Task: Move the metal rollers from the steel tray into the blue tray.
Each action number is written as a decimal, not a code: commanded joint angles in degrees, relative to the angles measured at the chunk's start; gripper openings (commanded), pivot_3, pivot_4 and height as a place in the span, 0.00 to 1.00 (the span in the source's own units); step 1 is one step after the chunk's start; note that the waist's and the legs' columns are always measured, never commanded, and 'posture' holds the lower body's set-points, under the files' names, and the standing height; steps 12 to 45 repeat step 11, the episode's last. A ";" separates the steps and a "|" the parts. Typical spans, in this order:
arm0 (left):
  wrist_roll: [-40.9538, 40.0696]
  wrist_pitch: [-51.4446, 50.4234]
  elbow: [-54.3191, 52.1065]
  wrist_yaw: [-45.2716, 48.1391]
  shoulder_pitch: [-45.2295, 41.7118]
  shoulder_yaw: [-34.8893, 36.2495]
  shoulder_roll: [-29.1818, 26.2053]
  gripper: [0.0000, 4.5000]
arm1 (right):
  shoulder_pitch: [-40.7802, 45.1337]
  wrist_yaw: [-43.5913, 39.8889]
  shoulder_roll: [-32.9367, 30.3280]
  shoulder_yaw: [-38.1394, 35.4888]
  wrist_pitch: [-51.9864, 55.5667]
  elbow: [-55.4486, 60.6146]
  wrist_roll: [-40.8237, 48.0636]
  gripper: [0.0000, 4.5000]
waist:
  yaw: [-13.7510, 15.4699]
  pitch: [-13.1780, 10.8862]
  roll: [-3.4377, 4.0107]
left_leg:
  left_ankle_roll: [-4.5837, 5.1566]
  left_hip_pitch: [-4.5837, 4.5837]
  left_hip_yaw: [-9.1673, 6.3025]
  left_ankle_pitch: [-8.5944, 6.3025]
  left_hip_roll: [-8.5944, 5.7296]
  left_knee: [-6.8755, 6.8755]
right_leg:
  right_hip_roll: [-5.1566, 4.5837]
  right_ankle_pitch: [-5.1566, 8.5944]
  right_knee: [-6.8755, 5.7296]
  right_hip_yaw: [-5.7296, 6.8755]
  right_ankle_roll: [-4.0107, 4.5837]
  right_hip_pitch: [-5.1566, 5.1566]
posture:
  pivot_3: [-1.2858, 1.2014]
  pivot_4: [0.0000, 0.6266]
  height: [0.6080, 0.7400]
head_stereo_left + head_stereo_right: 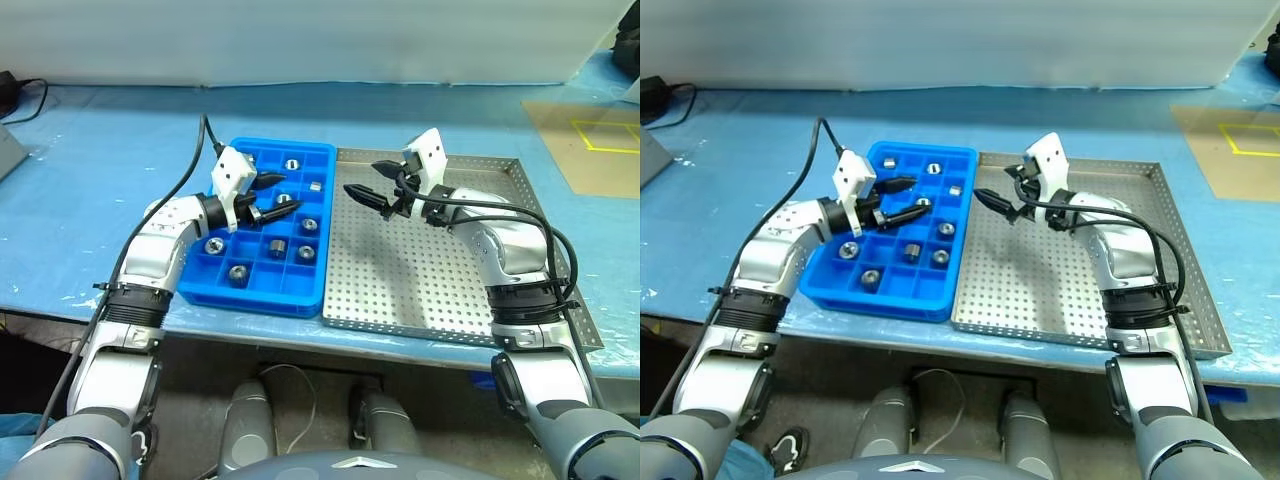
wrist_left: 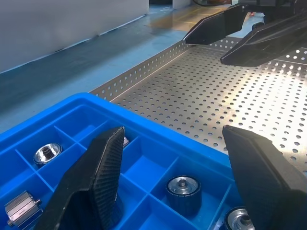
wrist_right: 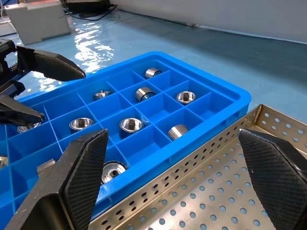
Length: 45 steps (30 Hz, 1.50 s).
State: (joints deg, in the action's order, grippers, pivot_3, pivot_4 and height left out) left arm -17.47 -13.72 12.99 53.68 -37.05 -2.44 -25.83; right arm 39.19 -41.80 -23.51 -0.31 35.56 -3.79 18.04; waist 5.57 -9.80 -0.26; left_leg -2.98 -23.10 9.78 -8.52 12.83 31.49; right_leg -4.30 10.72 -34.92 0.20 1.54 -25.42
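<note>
The blue tray lies on the table, touching the left side of the steel tray. Several metal rollers sit singly in the blue tray's compartments; all the rollers I see are there. My left gripper hovers level over the blue tray's middle, pointing right, open with nothing between its fingers. Just across from it, my right gripper hangs open and empty above the steel tray's far left corner, pointing left toward the blue tray. The two grippers face each other, a short gap apart.
Both trays lie near the front edge of a table with a blue cover. A brown board with yellow tape lies at the far right. A grey box and a black cable sit at the far left.
</note>
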 commanded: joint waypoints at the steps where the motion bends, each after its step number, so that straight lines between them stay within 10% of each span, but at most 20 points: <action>1: -0.67 -0.13 -2.49 -0.30 -0.23 1.75 -1.02 0.77 | 1.83 -0.42 0.21 -0.13 -1.12 0.75 0.88 0.99 | 0.00 0.00 0.00 | 0.00 0.00 0.00 0.00 0.00 -0.05 | 0.00 0.00 0.04 0.01 0.01 0.00 | 0.54 0.24 1.00; 45: -0.74 -0.41 -2.30 0.18 -0.69 1.25 -1.14 0.77 | 1.95 -0.29 1.11 -0.15 -1.13 0.88 0.77 0.99 | 0.02 0.00 0.00 | -0.03 0.01 0.00 0.02 0.00 -0.12 | 0.00 -0.01 0.08 0.04 0.01 0.00 | 0.53 0.24 1.00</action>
